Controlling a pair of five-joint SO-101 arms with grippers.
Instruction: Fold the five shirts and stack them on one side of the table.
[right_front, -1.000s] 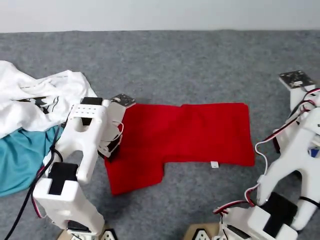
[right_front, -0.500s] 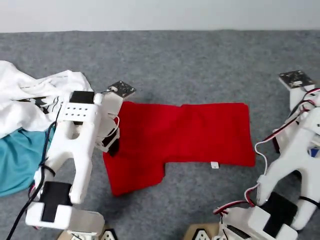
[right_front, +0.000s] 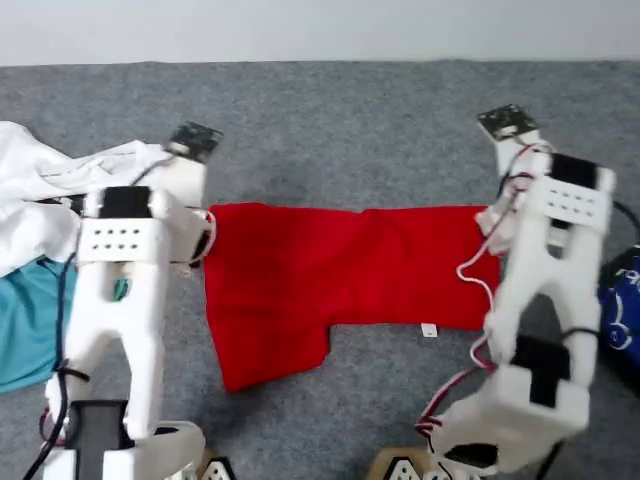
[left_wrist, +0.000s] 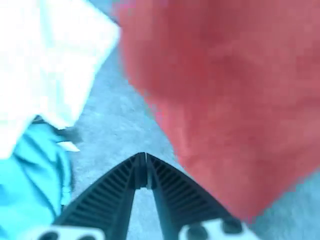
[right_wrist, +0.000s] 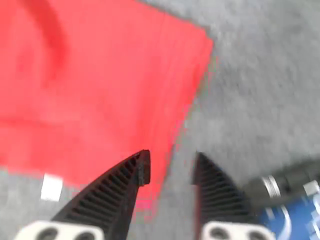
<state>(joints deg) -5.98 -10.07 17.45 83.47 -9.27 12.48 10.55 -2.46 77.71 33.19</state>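
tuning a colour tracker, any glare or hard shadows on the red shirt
High view: even light on the red shirt, no glare. Right wrist view: a darker crease streak on it. Left wrist view: shadow under the edge of the white shirt.

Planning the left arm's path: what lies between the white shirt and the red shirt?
Bare grey table cover, in the left wrist view, between white shirt and red shirt; the left gripper hangs over it.

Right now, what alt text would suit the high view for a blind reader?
A red shirt lies spread on the grey table, the left arm over one end and the right arm over the other. A white shirt and a teal shirt lie heaped beside the left arm.
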